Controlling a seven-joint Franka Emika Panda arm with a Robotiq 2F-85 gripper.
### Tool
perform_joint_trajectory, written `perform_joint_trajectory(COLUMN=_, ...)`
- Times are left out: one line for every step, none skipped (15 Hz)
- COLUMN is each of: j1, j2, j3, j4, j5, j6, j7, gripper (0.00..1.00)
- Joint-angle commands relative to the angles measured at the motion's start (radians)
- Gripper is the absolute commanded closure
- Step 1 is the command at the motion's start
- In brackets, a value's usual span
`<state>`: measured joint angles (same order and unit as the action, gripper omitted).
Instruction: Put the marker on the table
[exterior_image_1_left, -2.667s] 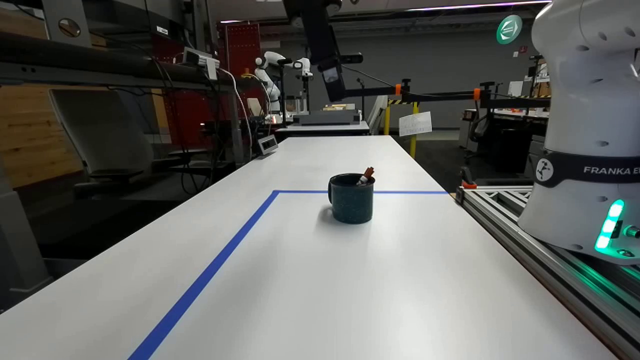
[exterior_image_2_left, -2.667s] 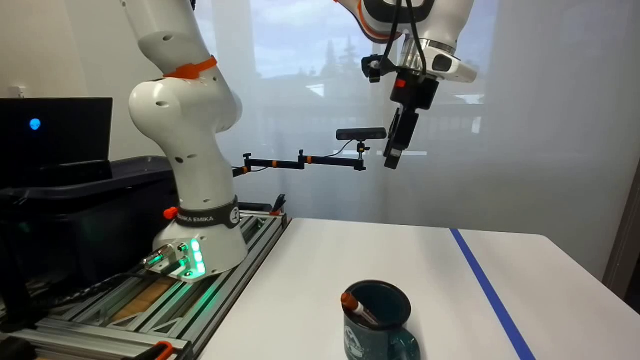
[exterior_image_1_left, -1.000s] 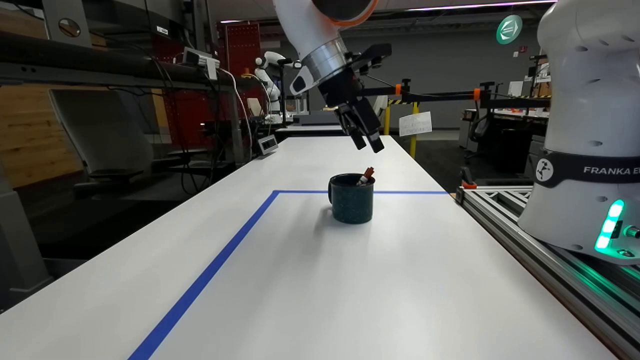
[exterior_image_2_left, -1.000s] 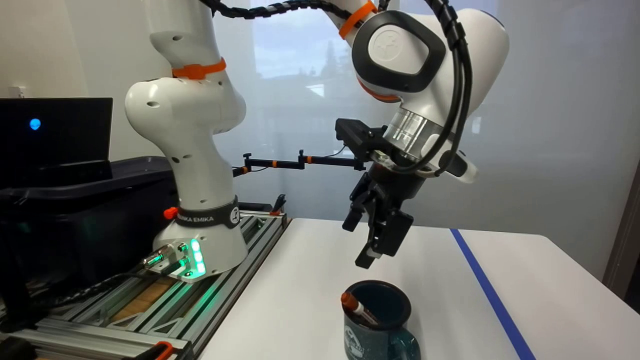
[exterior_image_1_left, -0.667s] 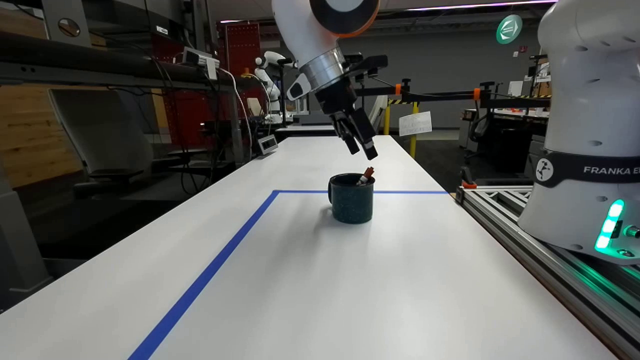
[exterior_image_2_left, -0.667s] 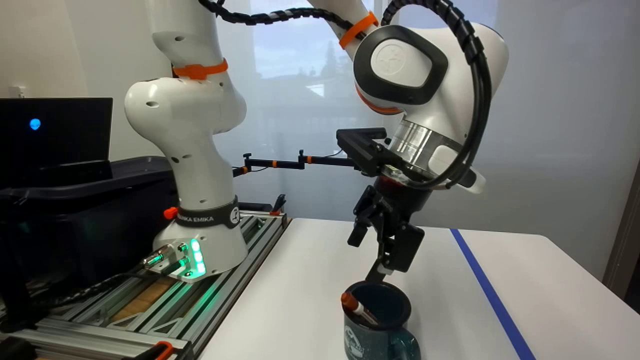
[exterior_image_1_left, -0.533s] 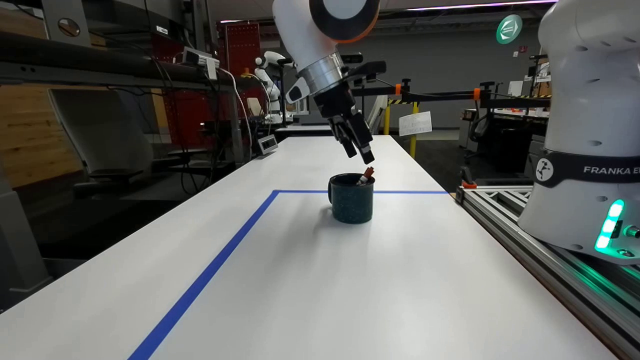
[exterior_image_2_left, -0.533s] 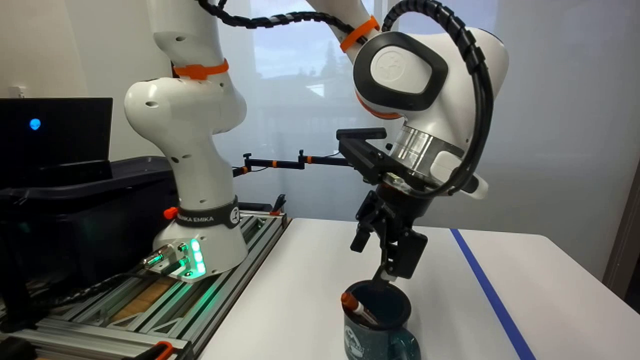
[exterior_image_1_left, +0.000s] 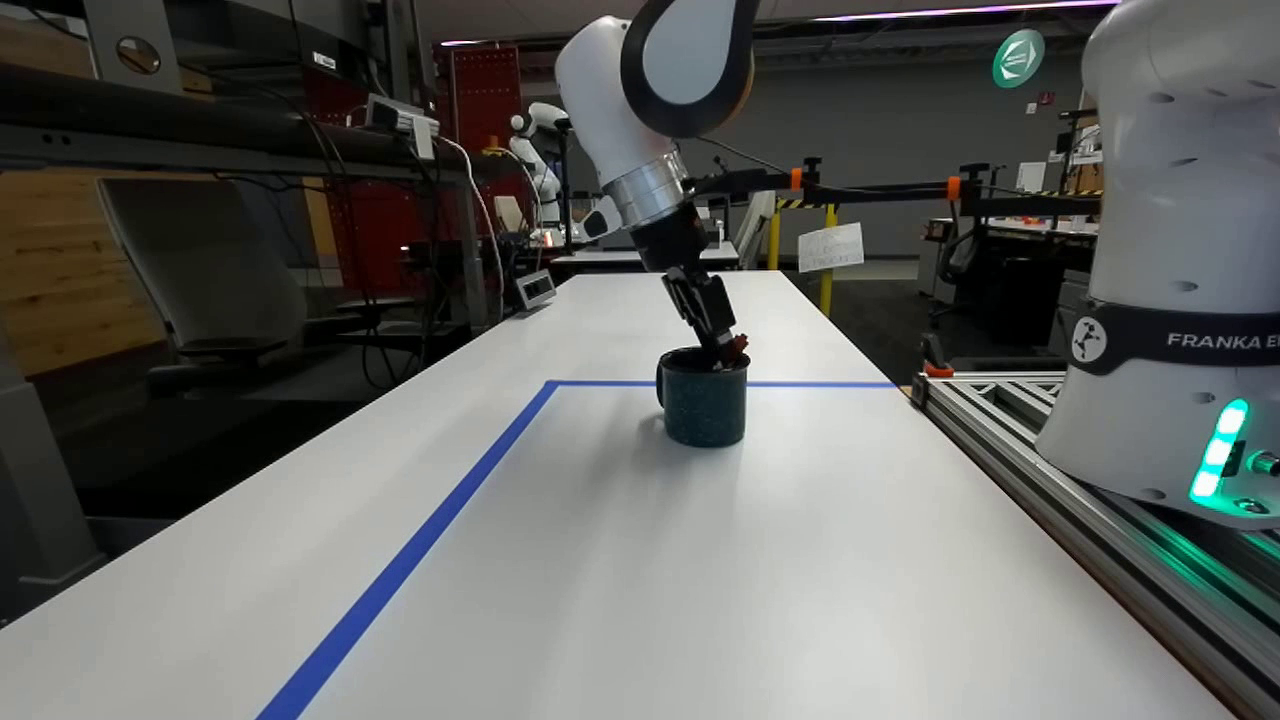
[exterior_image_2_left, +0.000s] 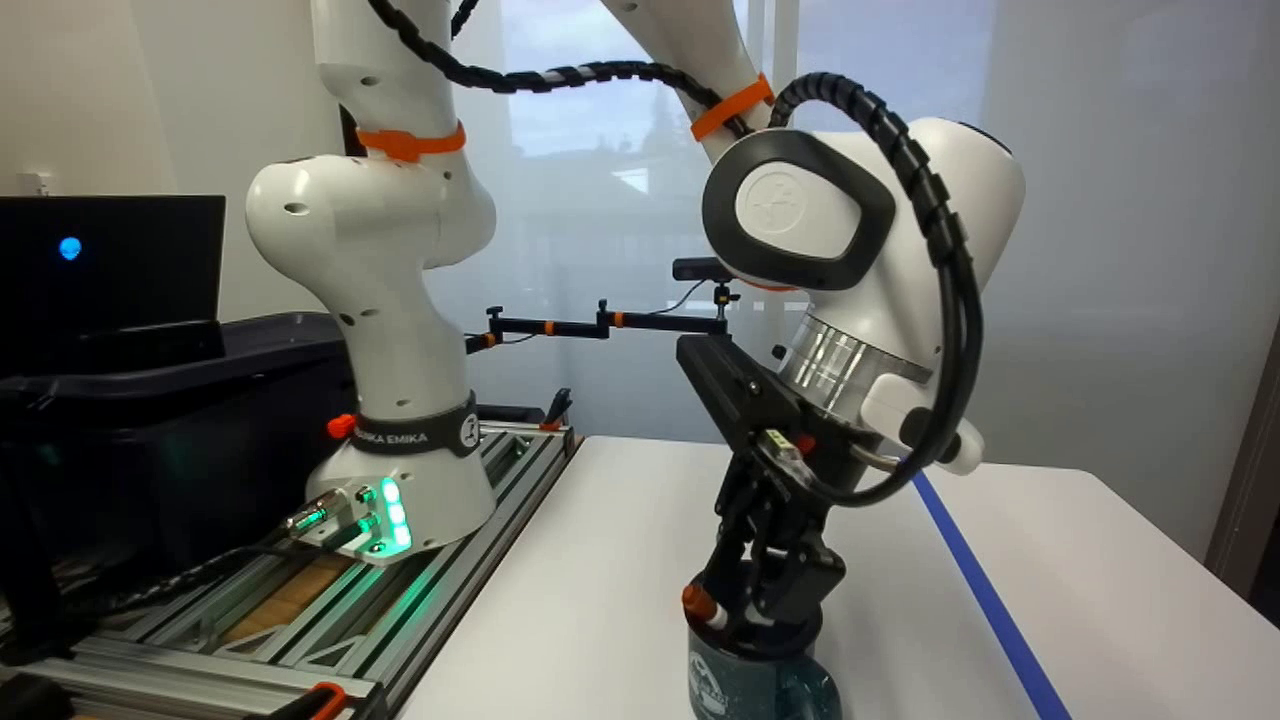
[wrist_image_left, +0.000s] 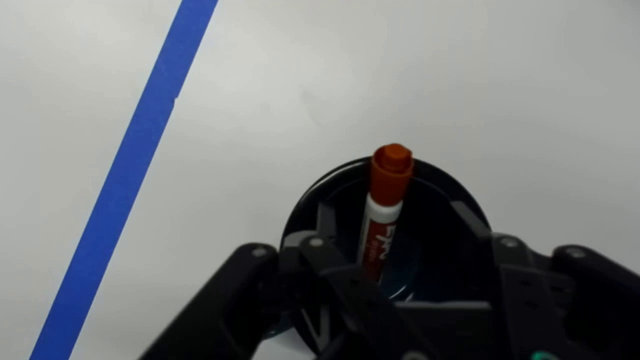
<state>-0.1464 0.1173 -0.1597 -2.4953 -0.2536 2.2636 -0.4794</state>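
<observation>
The marker leans inside a dark teal mug, its orange-red cap (wrist_image_left: 391, 175) poking over the rim; its white and red barrel (wrist_image_left: 380, 235) runs down into the mug. The mug (exterior_image_1_left: 704, 405) stands upright on the white table (exterior_image_1_left: 780, 560). My gripper (wrist_image_left: 398, 220) reaches tilted into the mug's mouth. In the wrist view a fingertip (wrist_image_left: 326, 220) is left of the barrel and another is to its right, with a gap between, so the jaws are partly apart and do not grip it. The marker's lower end is hidden. In an exterior view the gripper (exterior_image_2_left: 745, 610) covers much of the mug's opening.
Blue tape lines (exterior_image_1_left: 430, 535) mark the table. The white robot base (exterior_image_2_left: 405, 500) stands on a grey metal rail (exterior_image_2_left: 520, 500) along one side. A camera on a jointed boom (exterior_image_2_left: 610, 320) hangs behind the arm. The mug's handle (exterior_image_2_left: 805, 690) sticks out at one side.
My gripper has come down from above the mug into its opening, and its fingers stand closer together than before. The mug and marker show no clear movement.
</observation>
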Motion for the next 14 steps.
perform_joint_trajectory(j1=-0.02, j2=0.033, j3=0.003, j4=0.02, j5=-0.002, j6=0.028, j7=-0.003, gripper=0.58)
perform_joint_trajectory(j1=-0.022, j2=0.035, j3=0.004, j4=0.025, j5=-0.001, j6=0.027, j7=-0.004, gripper=0.63)
perform_joint_trajectory(j1=-0.023, j2=0.037, j3=0.005, j4=0.027, j5=0.0, j6=0.026, j7=-0.004, gripper=0.59)
perform_joint_trajectory(j1=-0.023, j2=0.041, j3=0.007, j4=0.029, j5=0.004, j6=0.025, j7=-0.008, gripper=0.6)
perform_joint_trajectory(j1=-0.023, j2=0.045, j3=0.008, j4=0.03, j5=0.004, j6=0.024, j7=-0.007, gripper=0.6)
perform_joint_trajectory(j1=-0.022, j2=0.052, j3=0.009, j4=0.031, j5=0.004, j6=0.024, j7=-0.007, gripper=0.61)
perform_joint_trajectory(j1=-0.022, j2=0.06, j3=0.011, j4=0.034, j5=0.007, j6=0.023, j7=-0.009, gripper=0.58)
perform_joint_trajectory(j1=-0.022, j2=0.068, j3=0.012, j4=0.035, j5=0.005, j6=0.021, j7=-0.006, gripper=0.61)
perform_joint_trajectory(j1=-0.021, j2=0.077, j3=0.013, j4=0.038, j5=0.004, j6=0.021, j7=-0.005, gripper=0.61)
perform_joint_trajectory(j1=-0.022, j2=0.087, j3=0.014, j4=0.041, j5=0.003, j6=0.02, j7=-0.004, gripper=0.6)
perform_joint_trajectory(j1=-0.023, j2=0.097, j3=0.016, j4=0.043, j5=0.004, j6=0.018, j7=-0.006, gripper=0.63)
perform_joint_trajectory(j1=-0.024, j2=0.108, j3=0.016, j4=0.047, j5=0.003, j6=0.018, j7=-0.003, gripper=0.83)
perform_joint_trajectory(j1=-0.025, j2=0.112, j3=0.017, j4=0.047, j5=0.004, j6=0.018, j7=-0.005, gripper=0.88)
perform_joint_trajectory(j1=-0.027, j2=0.104, j3=0.016, j4=0.042, j5=0.003, j6=0.018, j7=-0.007, gripper=0.95)
